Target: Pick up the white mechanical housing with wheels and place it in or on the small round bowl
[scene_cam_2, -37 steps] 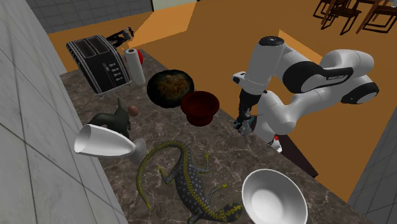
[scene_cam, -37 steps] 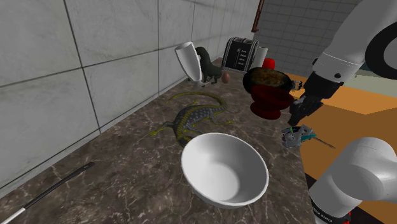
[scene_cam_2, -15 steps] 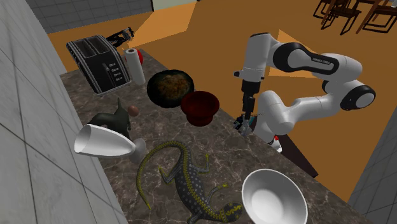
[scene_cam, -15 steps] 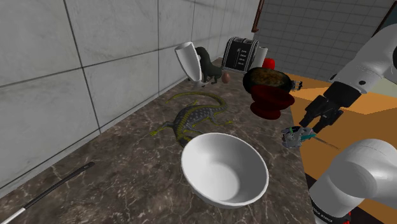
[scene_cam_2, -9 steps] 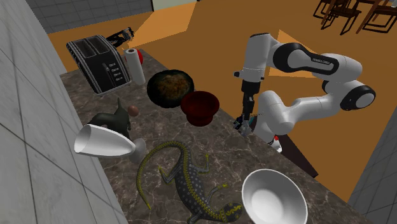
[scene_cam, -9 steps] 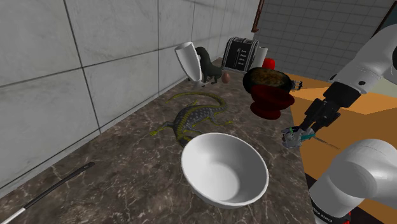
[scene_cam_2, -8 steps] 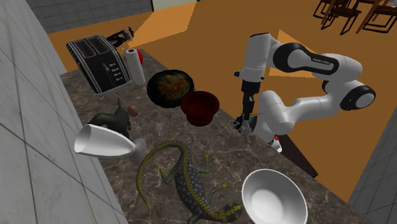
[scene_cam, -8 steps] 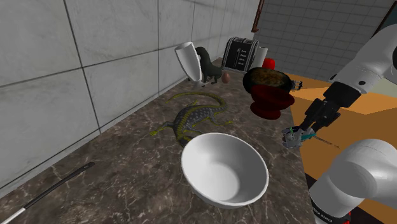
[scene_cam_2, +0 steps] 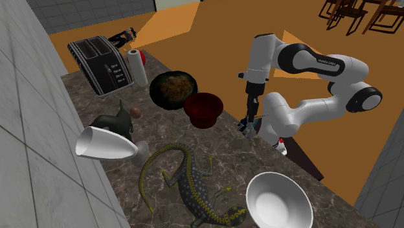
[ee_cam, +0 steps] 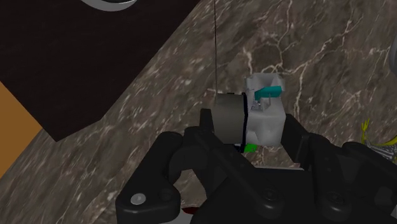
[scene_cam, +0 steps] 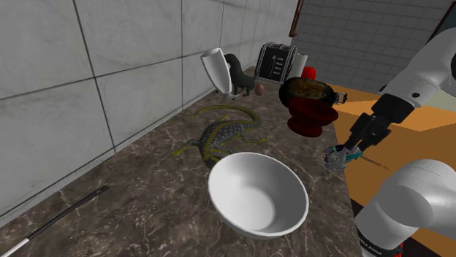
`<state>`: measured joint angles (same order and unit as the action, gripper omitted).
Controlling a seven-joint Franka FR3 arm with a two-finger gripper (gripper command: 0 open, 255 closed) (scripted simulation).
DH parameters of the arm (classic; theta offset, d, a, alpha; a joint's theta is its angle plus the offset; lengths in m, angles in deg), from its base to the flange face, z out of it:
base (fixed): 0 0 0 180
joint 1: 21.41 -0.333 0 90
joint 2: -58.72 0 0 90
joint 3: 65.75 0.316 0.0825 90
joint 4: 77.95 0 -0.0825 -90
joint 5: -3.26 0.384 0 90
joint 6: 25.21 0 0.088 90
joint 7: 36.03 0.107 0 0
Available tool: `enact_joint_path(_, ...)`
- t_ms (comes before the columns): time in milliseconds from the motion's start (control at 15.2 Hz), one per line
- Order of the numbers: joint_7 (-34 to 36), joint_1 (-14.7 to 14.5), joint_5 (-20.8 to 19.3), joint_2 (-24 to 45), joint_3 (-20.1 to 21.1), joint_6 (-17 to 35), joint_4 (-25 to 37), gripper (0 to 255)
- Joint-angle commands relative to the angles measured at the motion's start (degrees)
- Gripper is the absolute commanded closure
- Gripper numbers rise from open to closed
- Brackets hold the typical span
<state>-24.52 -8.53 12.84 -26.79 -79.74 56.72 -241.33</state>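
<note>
Plainly, the all-black two-finger gripper (ee_cam: 249, 122) pinches the small white blocky housing with a grey wheel and teal tab (ee_cam: 264, 118). The housing sits between the fingers on the dark veined marble counter (ee_cam: 318, 57), close to the counter's edge. Its long axis runs finger to finger, wheel end against one finger, white block against the other (the teal tab points away from the palm). The likely trouble is that the round wheel turns under the finger, so the housing swivels loose on lifting and drops past the edge.

Shoulder view: large bowl (scene_cam: 257, 193) lower centre on table (scene_cam: 131, 197); lizard (scene_cam: 223, 133) just behind it, centre. Small bowl (scene_cam: 310, 117) upper right, food bowl (scene_cam: 308, 90) just behind. Wheeled housing (scene_cam: 336, 157) at table's right edge, clasped in pincer (scene_cam: 345, 152).
</note>
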Motion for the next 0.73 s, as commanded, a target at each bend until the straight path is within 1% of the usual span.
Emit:
enact_joint_path(0, 0.2, -0.22, 0.16, 0.49, 0.18, -0.41, 0.83, 255)
enact_joint_path(660, 2.18, -2.14, 1.78, 5.51, 1.59, -3.84, 9.87, 255)
